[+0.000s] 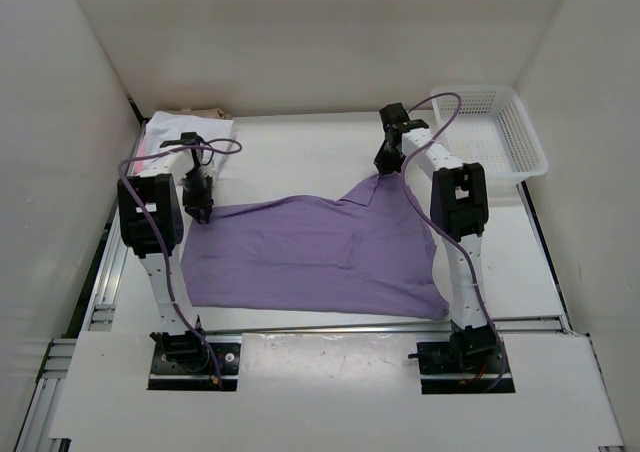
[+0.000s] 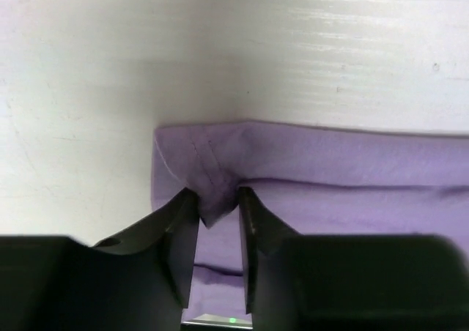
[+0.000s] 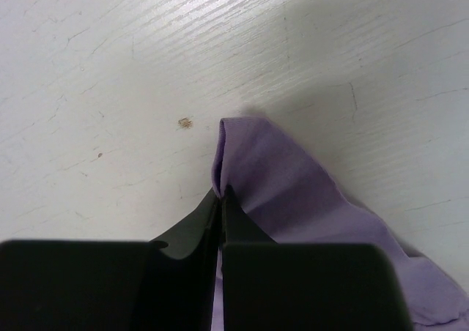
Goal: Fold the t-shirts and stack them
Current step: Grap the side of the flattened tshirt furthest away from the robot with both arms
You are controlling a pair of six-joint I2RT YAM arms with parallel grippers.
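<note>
The lavender t-shirt (image 1: 310, 252) lies spread over the middle of the table. My left gripper (image 1: 199, 212) is down at its far left corner. In the left wrist view the hemmed corner (image 2: 198, 155) bunches up between the jaws of that gripper (image 2: 218, 195), which stand a narrow gap apart, with the cloth touching both fingertips. My right gripper (image 1: 385, 164) is shut on the shirt's far right edge and holds it up in a peak. In the right wrist view this gripper (image 3: 221, 192) pinches a thin fold of purple cloth (image 3: 286, 177). A folded white t-shirt (image 1: 185, 127) tops a stack at the back left, with tan cloth (image 1: 200, 110) behind it.
A white mesh basket (image 1: 490, 122) stands at the back right corner. White walls close the table in on three sides. Both arm bases sit on the near rail. The shirt's near edge lies close to the right arm's base.
</note>
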